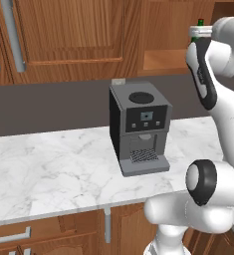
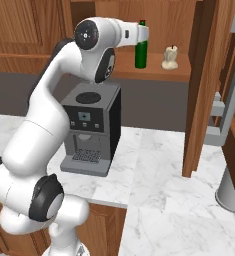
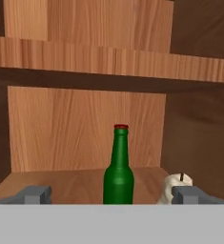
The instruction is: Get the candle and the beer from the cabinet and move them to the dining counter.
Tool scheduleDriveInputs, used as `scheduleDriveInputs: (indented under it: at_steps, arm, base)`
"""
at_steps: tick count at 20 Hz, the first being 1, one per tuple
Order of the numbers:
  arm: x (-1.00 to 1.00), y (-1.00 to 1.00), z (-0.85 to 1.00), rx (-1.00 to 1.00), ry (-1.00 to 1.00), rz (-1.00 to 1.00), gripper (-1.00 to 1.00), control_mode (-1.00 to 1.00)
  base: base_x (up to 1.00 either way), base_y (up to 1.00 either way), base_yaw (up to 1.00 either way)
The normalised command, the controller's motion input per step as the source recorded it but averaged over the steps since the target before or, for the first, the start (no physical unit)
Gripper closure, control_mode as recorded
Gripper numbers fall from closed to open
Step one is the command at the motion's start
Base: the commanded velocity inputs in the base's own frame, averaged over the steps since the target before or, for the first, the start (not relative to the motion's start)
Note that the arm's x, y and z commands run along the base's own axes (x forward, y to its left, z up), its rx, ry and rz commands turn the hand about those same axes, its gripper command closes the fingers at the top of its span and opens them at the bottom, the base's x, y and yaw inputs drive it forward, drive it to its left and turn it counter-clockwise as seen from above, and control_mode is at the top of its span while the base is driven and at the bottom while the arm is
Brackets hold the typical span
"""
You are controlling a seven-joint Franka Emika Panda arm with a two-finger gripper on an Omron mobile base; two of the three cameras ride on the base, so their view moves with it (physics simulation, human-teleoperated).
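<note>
1. Closed cabinet doors w/ grey bar handles sit at far left, above the marble table.
2. Coffee machine stands on the table, near its middle in the left base view; grey w/ a dark front panel and drip tray.
3. Arm rises in front of the machine and reaches up to the open cabinet (its top link lies level w/ the shelf).
4. Gripper is spread wide, holding nothing; in the hand view one fingertip shows at left, the other at right.
5. Beer stands upright on the cabinet shelf, just past the hand; in the hand view it sits between the fingertips, green w/ a red cap.
6. Candle is on the same shelf, right of the beer and apart from it; pale, stubby. In the hand view it lies just beside the right fingertip, partly hidden by it.
7. Open cabinet door hangs edge-on at right, w/ a grey handle beyond it.
</note>
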Motion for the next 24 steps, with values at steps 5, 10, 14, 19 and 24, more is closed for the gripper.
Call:
scheduleDriveInputs:
  at_steps: [5, 10, 14, 19, 24]
  arm:
    - [0.23, -0.05, 0.00, 0.00, 0.00, 0.01, -1.00, -1.00]
    - [0.29, -0.13, 0.00, 0.00, 0.00, 0.00, -1.00, -1.00]
    - [0.28, -0.17, 0.00, 0.00, 0.00, 0.00, -1.00, -1.00]
    - [0.23, -0.19, 0.00, 0.00, 0.00, 0.00, -1.00, -1.00]
    - [0.25, -0.10, 0.00, 0.00, 0.00, 0.00, -1.00, -1.00]
  base:
    - [0.00, 0.00, 0.00]
    - [0.00, 0.00, 0.00]
    - [0.00, 0.00, 0.00]
    - [0.00, 0.00, 0.00]
    - [0.00, 0.00, 0.00]
